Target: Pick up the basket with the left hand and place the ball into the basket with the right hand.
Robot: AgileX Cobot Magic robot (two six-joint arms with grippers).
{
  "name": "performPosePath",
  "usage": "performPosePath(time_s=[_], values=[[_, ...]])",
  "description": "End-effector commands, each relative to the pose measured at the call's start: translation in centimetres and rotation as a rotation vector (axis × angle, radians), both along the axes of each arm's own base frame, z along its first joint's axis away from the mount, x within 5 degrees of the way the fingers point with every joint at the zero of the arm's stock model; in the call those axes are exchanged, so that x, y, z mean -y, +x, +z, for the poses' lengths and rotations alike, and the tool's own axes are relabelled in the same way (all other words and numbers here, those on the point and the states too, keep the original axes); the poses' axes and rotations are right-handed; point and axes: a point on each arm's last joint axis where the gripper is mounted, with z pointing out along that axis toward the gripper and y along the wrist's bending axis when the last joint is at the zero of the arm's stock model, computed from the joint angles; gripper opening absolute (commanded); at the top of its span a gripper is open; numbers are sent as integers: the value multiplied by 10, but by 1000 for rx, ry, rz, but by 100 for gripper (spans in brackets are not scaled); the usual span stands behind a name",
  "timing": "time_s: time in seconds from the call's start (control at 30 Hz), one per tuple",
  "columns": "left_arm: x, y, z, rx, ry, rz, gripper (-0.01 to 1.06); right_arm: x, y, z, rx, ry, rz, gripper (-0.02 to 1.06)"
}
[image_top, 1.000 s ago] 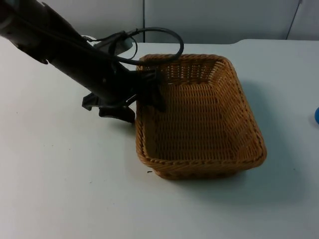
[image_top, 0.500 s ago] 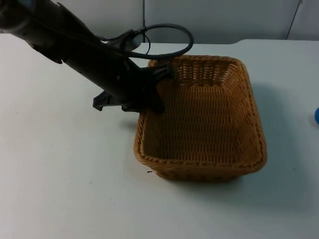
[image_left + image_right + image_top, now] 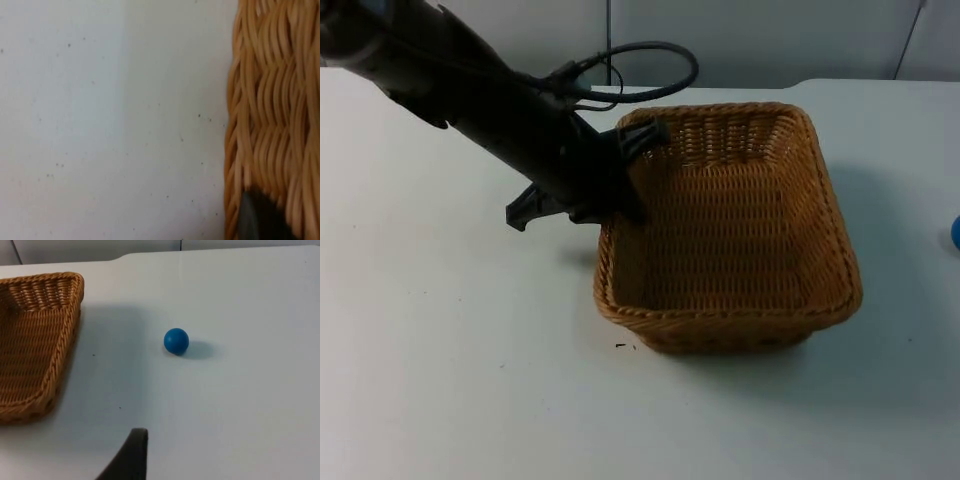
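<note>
The brown wicker basket [image 3: 730, 230] sits in the middle of the table, its left side slightly raised. My left gripper [image 3: 625, 185] is shut on the basket's left wall near the far corner, one finger inside and one outside. In the left wrist view a black fingertip [image 3: 260, 217] presses against the woven wall [image 3: 270, 110]. The small blue ball [image 3: 176, 340] lies on the table right of the basket [image 3: 35, 340] and peeks in at the edge of the top view [image 3: 956, 233]. My right gripper waits open, back from the ball, with one fingertip [image 3: 134, 450] showing.
The white table [image 3: 450, 380] stretches wide to the left of and in front of the basket. A grey partition wall [image 3: 750, 40] closes off the far edge. A bare strip of table separates the basket from the ball.
My left gripper has closed on the basket's left wall. The basket has swung and shifted a little to the right, its left side lifting. The ball has not moved.
</note>
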Motion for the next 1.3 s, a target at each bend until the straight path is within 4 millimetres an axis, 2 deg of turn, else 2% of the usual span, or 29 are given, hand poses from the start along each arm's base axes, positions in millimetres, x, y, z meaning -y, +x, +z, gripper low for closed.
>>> performPosePath(time_s=[0.0, 0.23, 0.47, 0.57, 0.6, 0.7, 0.73, 0.9, 1.07, 1.27], values=[[4, -1, 12, -21, -38, 25, 0, 0, 1, -1, 8, 4, -7, 104], [-7, -4, 38, 25, -15, 44, 0, 0, 1, -1, 8, 4, -7, 104], [-30, -24, 58, 41, 51, 64, 0, 0, 1, -1, 8, 4, -7, 104], [-50, -42, 69, 29, 59, 95, 0, 0, 1, -1, 8, 4, -7, 104], [-50, -42, 69, 29, 59, 95, 0, 0, 1, -1, 8, 4, -7, 104], [-72, -64, 82, 43, 76, 135, 0, 0, 1, -1, 8, 4, -7, 104], [-72, -64, 82, 43, 76, 135, 0, 0, 1, -1, 8, 4, -7, 104], [-109, -92, 101, 71, 91, 123, 0, 0, 1, -1, 8, 4, -7, 104], [-129, -112, 106, 58, 93, 130, 0, 0, 1, -1, 8, 4, -7, 104], [-131, -123, 101, 53, 108, 123, 0, 0, 1, -1, 8, 4, -7, 104]])
